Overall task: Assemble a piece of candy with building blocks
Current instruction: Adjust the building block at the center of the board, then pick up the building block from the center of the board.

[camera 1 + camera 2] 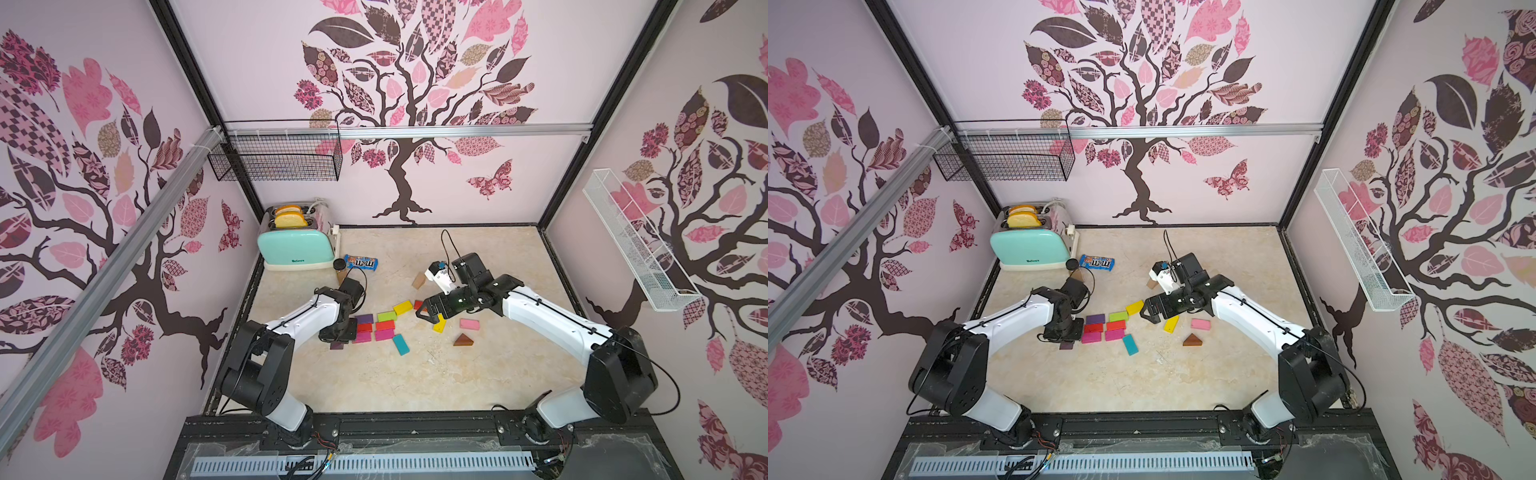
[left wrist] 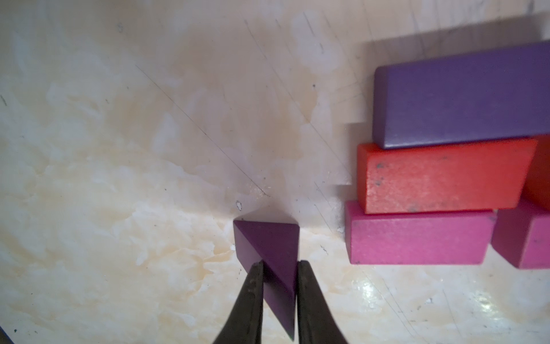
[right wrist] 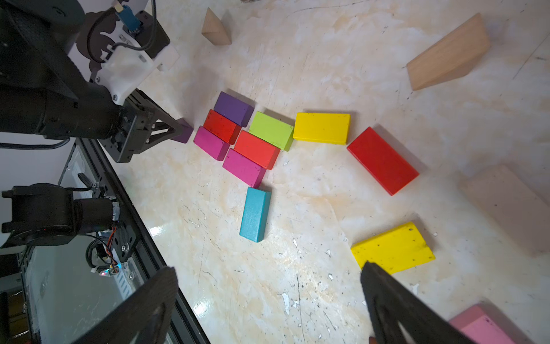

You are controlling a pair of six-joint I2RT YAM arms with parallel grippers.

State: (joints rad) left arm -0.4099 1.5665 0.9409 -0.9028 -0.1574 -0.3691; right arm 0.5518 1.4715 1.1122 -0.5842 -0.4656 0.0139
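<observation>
My left gripper (image 2: 279, 263) is shut on a small purple triangle (image 2: 268, 247) that rests low on the table, just beside a flat-lying group of building blocks: purple (image 2: 464, 101), red (image 2: 440, 175) and magenta (image 2: 416, 238). In a top view the triangle (image 1: 337, 345) sits left of that group, which also holds green (image 1: 386, 316) and a yellow block (image 1: 402, 308). A teal block (image 3: 255, 213) lies loose below it. My right gripper (image 3: 268, 268) hangs open and empty over the table next to another yellow block (image 3: 393, 248).
A red block (image 3: 382, 160), pink block (image 1: 469, 324), brown triangle (image 1: 463, 340) and tan triangle (image 1: 419, 281) lie scattered to the right. A mint toaster (image 1: 297, 245), M&M's packet (image 1: 360, 263) and small jar (image 1: 340, 268) stand at the back left.
</observation>
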